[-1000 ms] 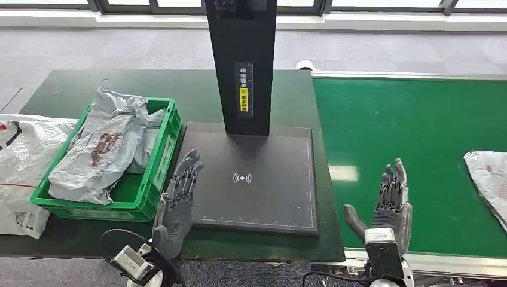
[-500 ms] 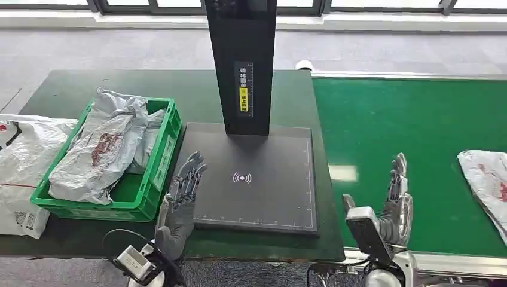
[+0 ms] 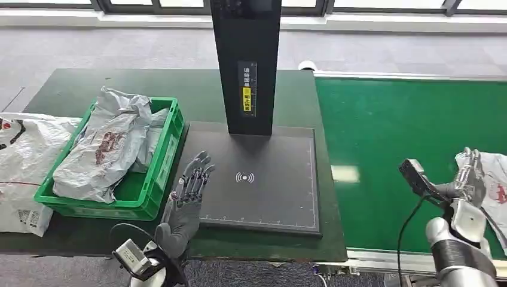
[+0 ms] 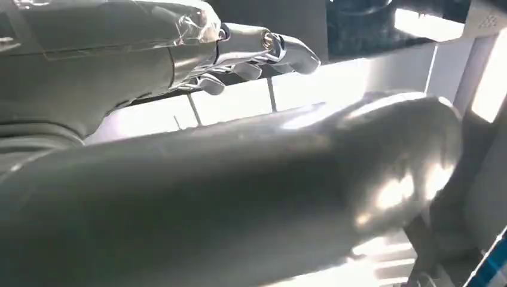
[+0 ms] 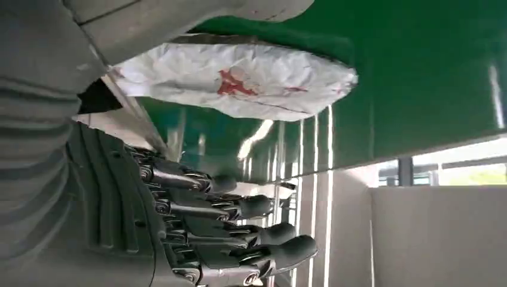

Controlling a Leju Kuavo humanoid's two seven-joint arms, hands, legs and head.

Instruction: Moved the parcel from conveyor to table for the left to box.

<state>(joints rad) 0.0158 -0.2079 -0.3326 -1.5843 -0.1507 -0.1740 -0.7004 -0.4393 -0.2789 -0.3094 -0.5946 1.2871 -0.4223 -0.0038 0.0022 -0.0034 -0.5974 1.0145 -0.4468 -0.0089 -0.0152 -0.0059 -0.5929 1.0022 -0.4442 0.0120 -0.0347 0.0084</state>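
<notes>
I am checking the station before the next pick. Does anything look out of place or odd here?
Mostly tidy. One oddity: the green crate is only partly filled, yet a crumpled bag sticks up above the rim. A white bag lies outside it on the table. The parcel on the belt looks normal.

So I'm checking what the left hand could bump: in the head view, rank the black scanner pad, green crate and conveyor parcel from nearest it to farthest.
1. Black scanner pad: the left hand is at its left edge.
2. Green crate: just left of the hand.
3. Conveyor parcel: far right, by the right hand.
</notes>
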